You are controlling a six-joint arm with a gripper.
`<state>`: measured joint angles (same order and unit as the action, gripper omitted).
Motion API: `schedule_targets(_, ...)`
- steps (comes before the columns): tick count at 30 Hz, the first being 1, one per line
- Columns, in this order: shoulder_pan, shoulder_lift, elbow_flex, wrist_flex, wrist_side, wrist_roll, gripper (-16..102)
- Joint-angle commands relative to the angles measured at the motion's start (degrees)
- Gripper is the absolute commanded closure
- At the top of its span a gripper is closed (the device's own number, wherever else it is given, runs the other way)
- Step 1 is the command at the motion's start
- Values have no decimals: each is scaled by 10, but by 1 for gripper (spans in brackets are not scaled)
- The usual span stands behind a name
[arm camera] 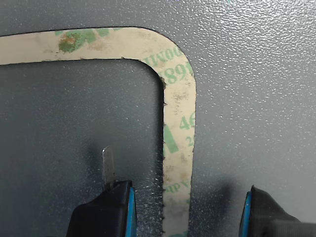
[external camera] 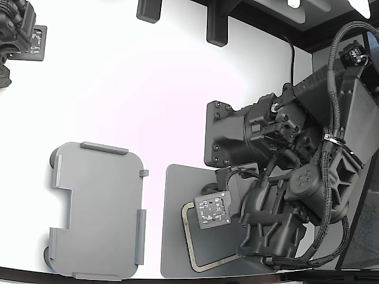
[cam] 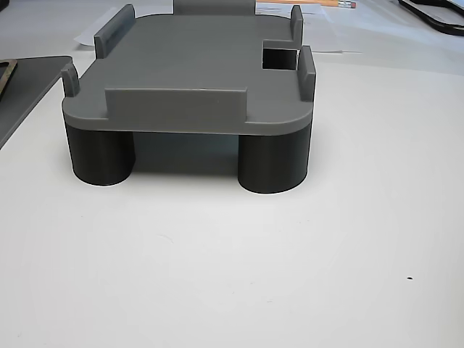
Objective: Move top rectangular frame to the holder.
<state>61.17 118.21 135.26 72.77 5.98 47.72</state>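
The top rectangular frame (arm camera: 180, 98) is a thin beige strip with green print. It lies flat on the dark grey mat (arm camera: 256, 89), and one rounded corner shows in the wrist view. My gripper (arm camera: 185, 207) is open just above it, with one side of the frame between its black and blue fingers (arm camera: 111, 210). In the exterior view the frame (external camera: 188, 236) peeks out from under my arm (external camera: 278, 195), which hides the gripper. The holder (external camera: 98, 207) is a light grey tray with raised tabs and a notch. It stands apart at the exterior view's left and is raised on dark round legs (cam: 188, 72).
A square circuit board (external camera: 213, 211) on the arm hangs over the mat (external camera: 174, 231). A second black arm (external camera: 15, 29) is at the exterior view's top left, and dark brackets (external camera: 216, 23) line the far edge. A corner of the mat (cam: 29, 87) shows beside the holder.
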Motion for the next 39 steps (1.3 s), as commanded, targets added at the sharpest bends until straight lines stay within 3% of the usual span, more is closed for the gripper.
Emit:
schedule_targets(1, -11, 15, -9, -2, -1, -3, 1)
schedule_targets(3, -12, 15, -7, -3, 0, -4, 8)
schedule_targets(15, -27, 11, 2, -17, -11, -17, 16)
schedule_targets(20, -27, 11, 9, -24, -14, -15, 30)
schedule_targets(27, -27, 12, 16, -28, -14, -14, 37)
schedule_targets(37, -33, 9, -9, 5, -13, -12, 96)
schedule_targets(39, -41, 8, -25, 23, -18, -18, 96)
